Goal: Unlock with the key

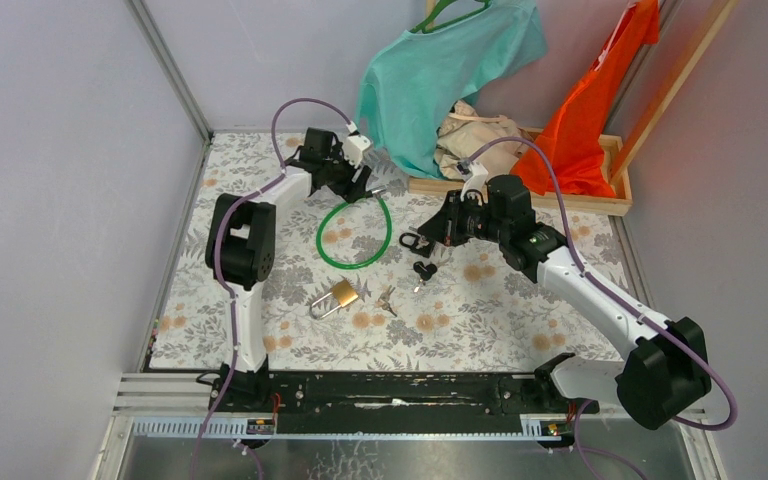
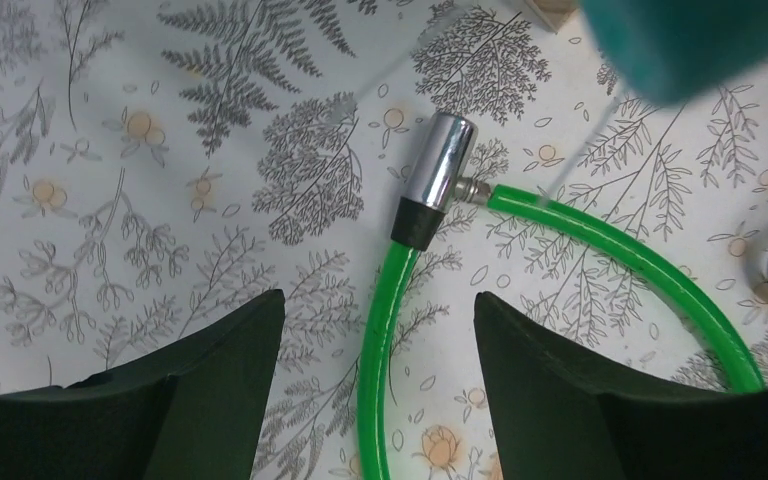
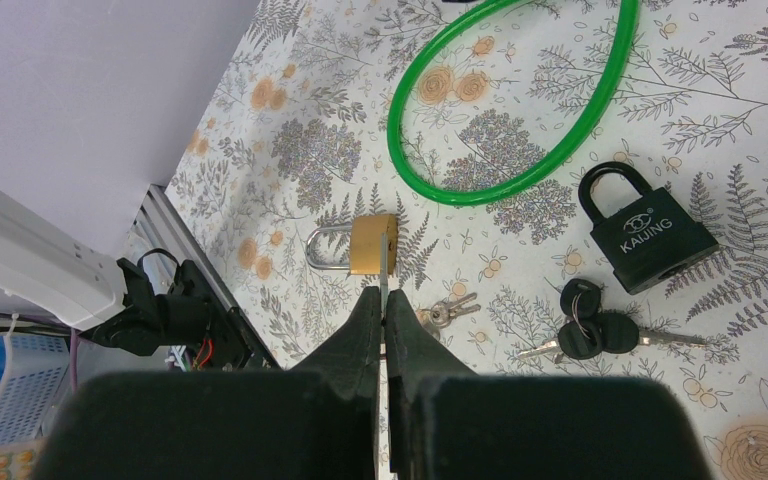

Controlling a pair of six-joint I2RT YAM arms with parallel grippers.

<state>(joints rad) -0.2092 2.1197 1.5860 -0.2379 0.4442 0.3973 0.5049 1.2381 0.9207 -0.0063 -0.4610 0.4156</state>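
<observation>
My right gripper [image 3: 382,292] is shut on a thin silver key [image 3: 384,268] whose blade sticks out past the fingertips. It hovers above the table near the black padlock [image 3: 650,232], also in the top view [image 1: 415,242]. A brass padlock [image 3: 373,243] lies on its side mid-table [image 1: 340,295]. A bunch of black-headed keys [image 3: 590,328] and small silver keys [image 3: 445,312] lie between them. My left gripper [image 2: 379,300] is open above the green cable lock [image 2: 385,340], just short of its chrome cylinder [image 2: 438,170].
The green cable loop [image 1: 355,235] lies behind the brass padlock and left of the black one. A wooden tray [image 1: 615,200] with teal, beige and orange cloth stands at the back right. Walls close in left and right. A black rail [image 1: 390,395] runs along the near edge.
</observation>
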